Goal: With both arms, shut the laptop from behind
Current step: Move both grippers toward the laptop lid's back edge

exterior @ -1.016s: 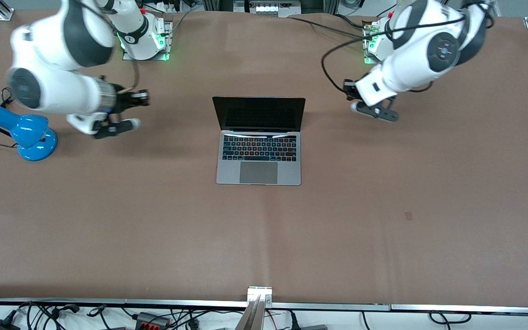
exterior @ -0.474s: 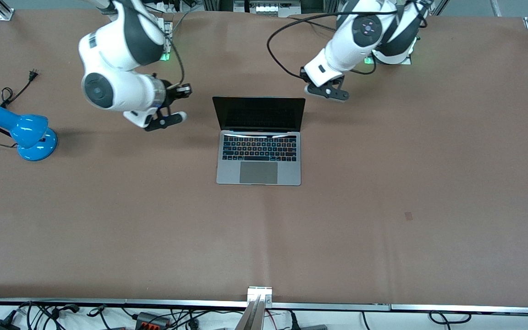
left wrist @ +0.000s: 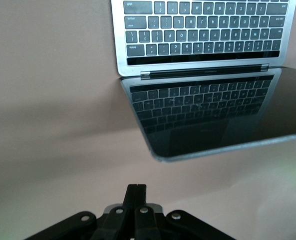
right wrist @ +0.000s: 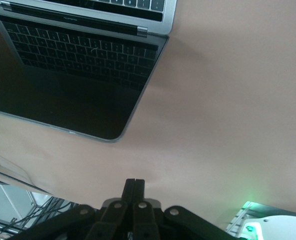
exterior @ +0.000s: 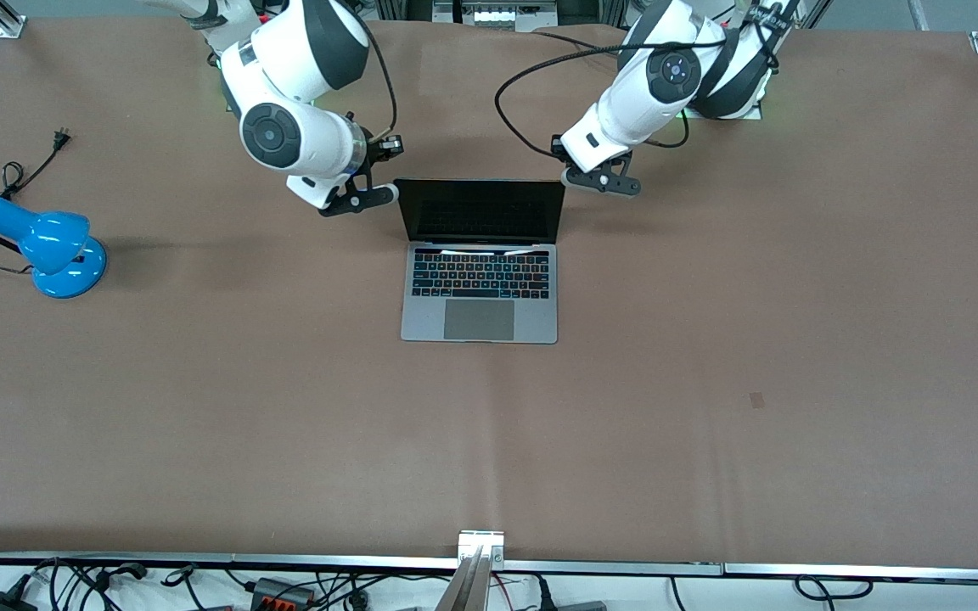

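The silver-grey laptop [exterior: 480,293] stands open in the middle of the table, its black screen [exterior: 480,210] upright and facing the front camera. My right gripper [exterior: 362,197] is shut and empty, beside the screen's upper corner toward the right arm's end. My left gripper [exterior: 599,182] is shut and empty, beside the screen's upper corner toward the left arm's end. Neither touches the lid. The left wrist view shows the keyboard [left wrist: 202,30], the screen [left wrist: 207,115] and the closed left gripper [left wrist: 136,187]. The right wrist view shows the screen [right wrist: 73,75] and the closed right gripper [right wrist: 134,182].
A blue desk lamp [exterior: 47,246] with a black cord stands near the right arm's end of the table. The brown table cover [exterior: 710,382] spreads wide around the laptop. Cables and a metal rail run along the table's edge nearest the front camera.
Both arms have swung inward toward the laptop. The right gripper moved from near the lamp to the screen's corner. The left gripper moved to the other corner. The laptop has not moved.
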